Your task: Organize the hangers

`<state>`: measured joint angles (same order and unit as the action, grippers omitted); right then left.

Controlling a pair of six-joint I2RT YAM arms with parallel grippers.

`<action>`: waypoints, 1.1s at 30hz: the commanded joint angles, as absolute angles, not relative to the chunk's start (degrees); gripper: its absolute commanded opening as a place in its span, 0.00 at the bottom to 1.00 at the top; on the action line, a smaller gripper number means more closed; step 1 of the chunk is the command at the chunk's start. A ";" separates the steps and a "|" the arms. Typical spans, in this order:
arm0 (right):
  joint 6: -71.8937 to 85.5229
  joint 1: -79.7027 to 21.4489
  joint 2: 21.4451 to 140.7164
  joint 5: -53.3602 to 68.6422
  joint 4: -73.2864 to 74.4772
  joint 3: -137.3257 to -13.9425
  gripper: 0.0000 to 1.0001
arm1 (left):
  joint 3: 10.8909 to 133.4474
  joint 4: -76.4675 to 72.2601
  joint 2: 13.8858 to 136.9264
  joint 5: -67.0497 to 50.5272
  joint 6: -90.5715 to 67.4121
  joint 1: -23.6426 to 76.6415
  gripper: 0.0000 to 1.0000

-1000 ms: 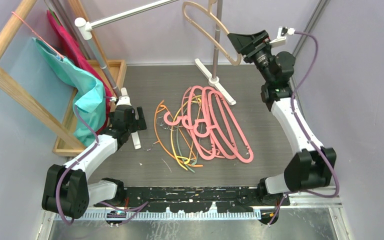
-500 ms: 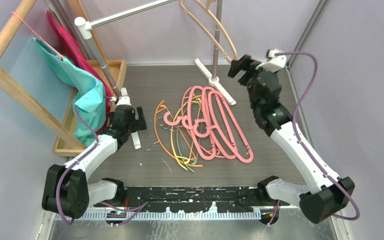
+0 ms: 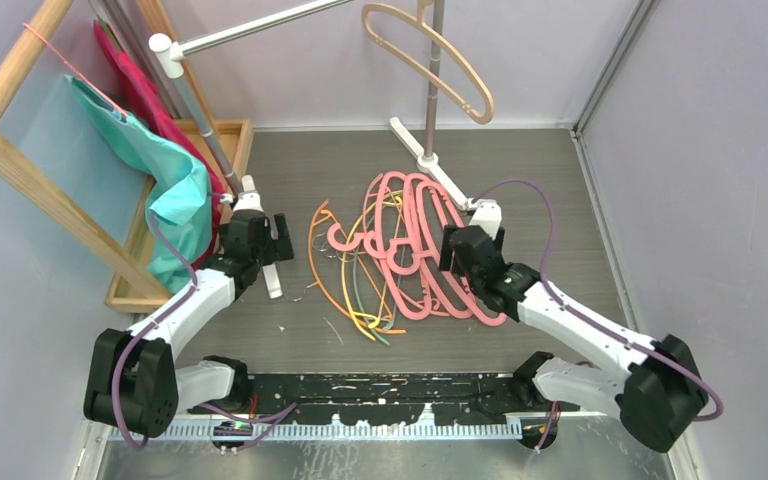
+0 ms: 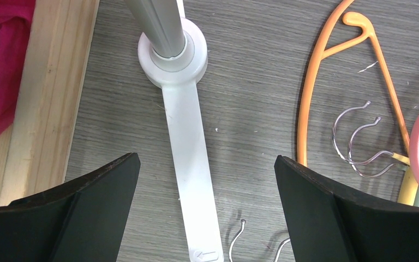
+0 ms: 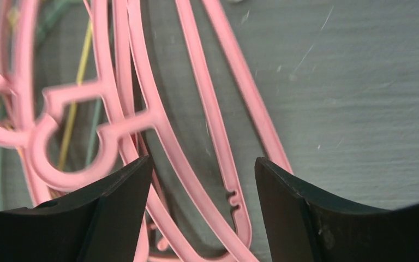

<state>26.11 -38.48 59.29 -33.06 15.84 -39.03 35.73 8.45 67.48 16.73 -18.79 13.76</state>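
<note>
Several thick pink hangers lie overlapped on the grey floor, with thin orange, yellow and grey-green hangers tangled at their left. A beige hanger hangs up at the rail by the upright pole. My right gripper hovers low over the right side of the pink hangers. It is open, its jaws straddling two pink arms without gripping them. My left gripper is open and empty over the rack's white foot, left of the orange hanger.
A wooden frame with teal cloth and magenta cloth stands at the left. The silver rail crosses the top. Its poles end in white feet, one under my left gripper. Loose wire hooks lie nearby.
My right arm has swung down from beside the beige hanger at the rail to just above the pink hangers. The beige hanger stays hanging. The left arm has not moved.
</note>
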 commanded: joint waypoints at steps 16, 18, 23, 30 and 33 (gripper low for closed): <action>25.79 -38.13 73.56 -21.42 11.86 -33.95 0.72 | 35.41 6.44 66.45 16.97 -19.25 13.67 0.98; 25.80 -38.11 74.21 -21.45 11.34 -33.55 0.72 | 35.34 6.42 66.28 17.01 -19.32 13.69 0.98; 26.27 -38.12 74.59 -21.83 10.34 -32.51 0.51 | 35.00 6.28 65.84 17.05 -19.25 13.67 0.98; 26.19 -38.19 71.02 -18.29 12.12 -34.15 0.01 | 35.17 6.37 66.00 17.16 -19.33 13.67 0.98; 26.18 -38.26 68.62 -13.53 14.98 -37.82 0.01 | 35.16 6.42 66.01 17.23 -19.34 13.65 0.98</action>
